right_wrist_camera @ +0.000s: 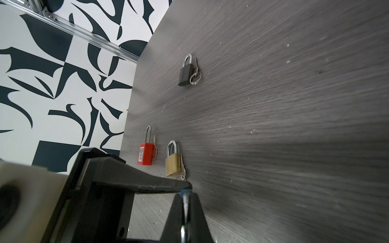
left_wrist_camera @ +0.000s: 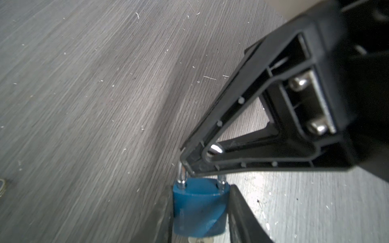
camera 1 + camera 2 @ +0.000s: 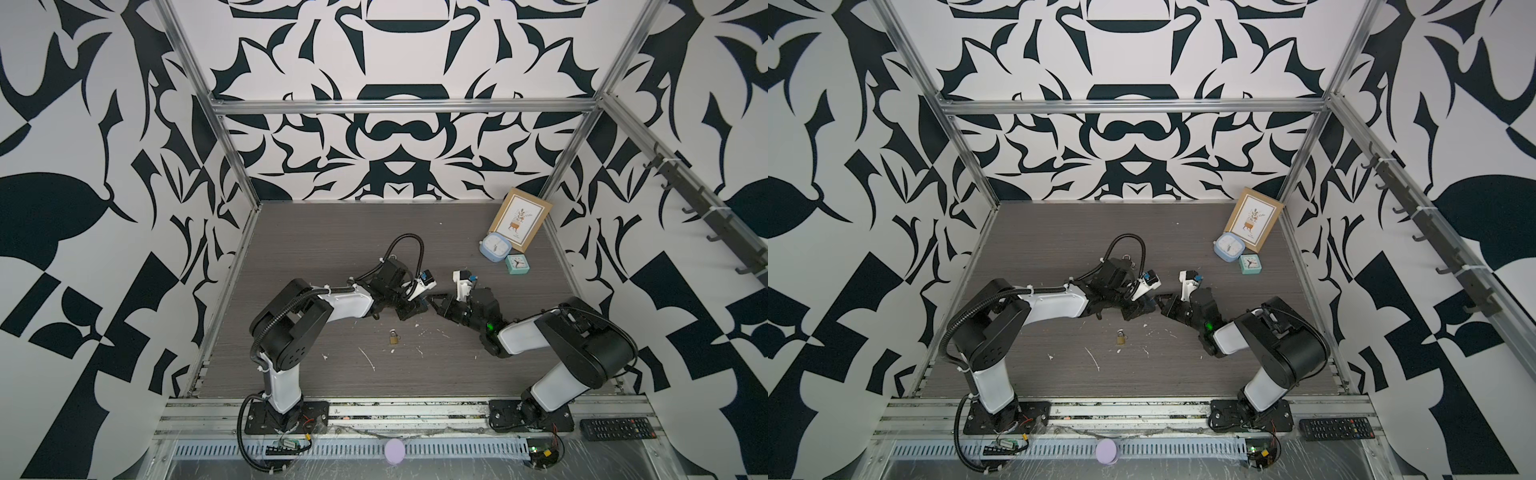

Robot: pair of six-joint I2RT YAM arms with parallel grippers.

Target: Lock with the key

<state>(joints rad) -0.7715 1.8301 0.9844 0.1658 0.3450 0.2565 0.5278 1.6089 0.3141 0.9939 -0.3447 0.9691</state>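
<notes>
Padlock (image 2: 200, 210), blue, is held over the middle of the tabletop (image 3: 332, 232), its body clamped in the left gripper (image 2: 200, 172). The right gripper (image 1: 186, 192) meets it from 3 o'clock, jaws pressed together on its metal shackle. Whether the key is seated in the keyhole cannot be told. A brass lock (image 3: 395, 337) lies at 6 o'clock of both grippers, apart.

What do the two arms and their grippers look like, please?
Both arms have white shells and black joints. A black corrugated cable runs along the left arm; a green light shows on the right arm. Gripper fingers are black triangular frames.
</notes>
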